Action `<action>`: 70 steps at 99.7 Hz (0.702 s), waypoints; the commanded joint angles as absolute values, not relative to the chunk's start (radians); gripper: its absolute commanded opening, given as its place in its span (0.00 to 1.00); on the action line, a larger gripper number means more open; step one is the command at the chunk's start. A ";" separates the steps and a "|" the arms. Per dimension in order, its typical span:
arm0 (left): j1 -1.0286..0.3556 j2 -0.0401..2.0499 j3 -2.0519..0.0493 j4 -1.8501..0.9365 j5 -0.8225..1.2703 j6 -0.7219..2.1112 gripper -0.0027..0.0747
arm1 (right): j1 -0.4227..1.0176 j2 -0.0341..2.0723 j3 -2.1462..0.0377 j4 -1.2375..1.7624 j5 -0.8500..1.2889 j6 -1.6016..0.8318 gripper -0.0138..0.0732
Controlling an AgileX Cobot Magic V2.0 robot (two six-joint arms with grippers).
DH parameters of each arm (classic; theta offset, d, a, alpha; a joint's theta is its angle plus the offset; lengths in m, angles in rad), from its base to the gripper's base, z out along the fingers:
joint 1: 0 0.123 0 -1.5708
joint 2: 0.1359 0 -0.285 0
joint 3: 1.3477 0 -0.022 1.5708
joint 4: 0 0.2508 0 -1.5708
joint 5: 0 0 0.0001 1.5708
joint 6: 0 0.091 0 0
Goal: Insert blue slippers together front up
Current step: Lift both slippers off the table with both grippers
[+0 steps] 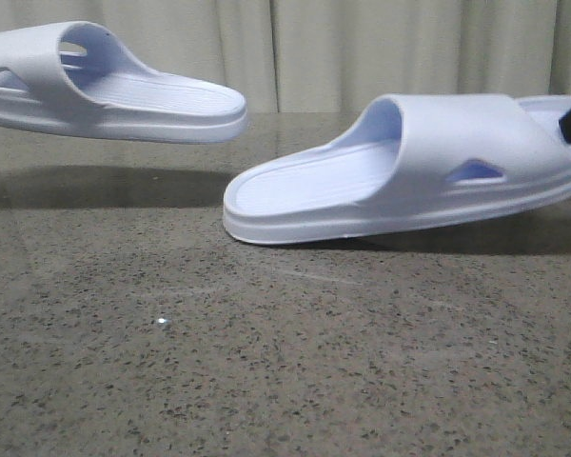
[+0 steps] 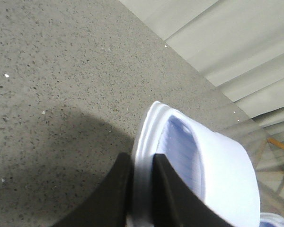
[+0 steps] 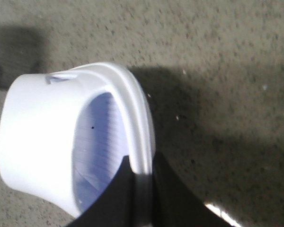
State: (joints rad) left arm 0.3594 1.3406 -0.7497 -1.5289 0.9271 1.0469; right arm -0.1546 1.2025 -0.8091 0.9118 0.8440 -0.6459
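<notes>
1. Blue slippers: I hold one in each gripper. My left gripper (image 2: 142, 189) is clamped on the rim of the left slipper (image 1: 114, 90), which hangs clear of the table (image 1: 285, 362) with its shadow beneath.
2. My right gripper (image 3: 143, 198) is closed on the rim of the right slipper (image 1: 409, 167). Its open end sits low at the table; I cannot tell whether it touches.
3. Position: the two slippers are only a little apart, open ends facing each other, straps toward my grippers.
4. Progress, in my judgement: both pickups are done. Bringing the pair together, nesting one into the other and standing them front up all remain.
5. Markings: no brand, label or legible writing shows on either slipper in any view.
</notes>
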 commanded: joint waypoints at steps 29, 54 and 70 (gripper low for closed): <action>0.403 1.306 -0.778 -1.548 0.976 1.025 0.05 | -0.160 1.188 -1.045 1.036 0.887 -0.660 0.04; 0.403 1.306 -0.778 -1.573 1.025 1.014 0.05 | -0.160 1.194 -1.073 1.078 0.907 -0.660 0.04; 0.403 1.318 -0.778 -1.648 1.127 0.991 0.05 | -0.160 1.229 -1.073 1.129 0.922 -0.662 0.04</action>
